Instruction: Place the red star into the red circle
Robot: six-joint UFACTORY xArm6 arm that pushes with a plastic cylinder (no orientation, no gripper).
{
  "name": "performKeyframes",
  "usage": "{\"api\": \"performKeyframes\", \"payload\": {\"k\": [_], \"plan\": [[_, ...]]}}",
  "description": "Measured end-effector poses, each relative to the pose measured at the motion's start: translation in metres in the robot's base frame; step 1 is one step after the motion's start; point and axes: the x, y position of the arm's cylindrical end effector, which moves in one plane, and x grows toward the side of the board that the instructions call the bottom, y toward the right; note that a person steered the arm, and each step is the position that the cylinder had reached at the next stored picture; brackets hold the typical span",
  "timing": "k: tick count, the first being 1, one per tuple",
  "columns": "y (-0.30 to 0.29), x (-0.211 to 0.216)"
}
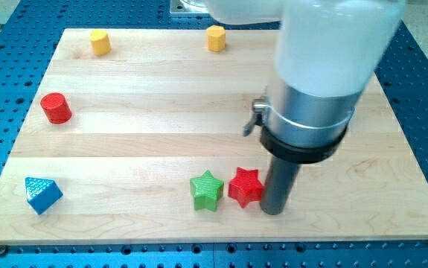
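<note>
The red star (245,186) lies near the view's bottom middle of the wooden board (161,149). A green star (206,190) sits right beside it on its left, touching or nearly touching. My tip (273,209) is down on the board just to the right of the red star, against its right side. The red circle, a short red cylinder (56,108), stands far off at the view's left. The arm's wide white and grey body hides the board's upper right.
A blue triangle block (42,194) lies at the bottom left corner. A yellow block (100,42) and an orange block (215,37) stand along the top edge. The board rests on a blue perforated table (422,74).
</note>
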Motion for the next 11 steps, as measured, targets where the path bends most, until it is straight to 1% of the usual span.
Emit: {"api": "performKeyframes", "payload": {"k": [1, 2, 3, 4, 5, 6, 7, 8, 9, 10, 11], "plan": [[-0.02, -0.017], [-0.028, -0.067], [-0.013, -0.055], [-0.01, -0.033], [-0.068, -0.048], [-0.107, -0.068], [-0.135, -0.105], [-0.158, -0.153], [-0.194, -0.162], [-0.183, -0.189], [-0.239, -0.189]]}}
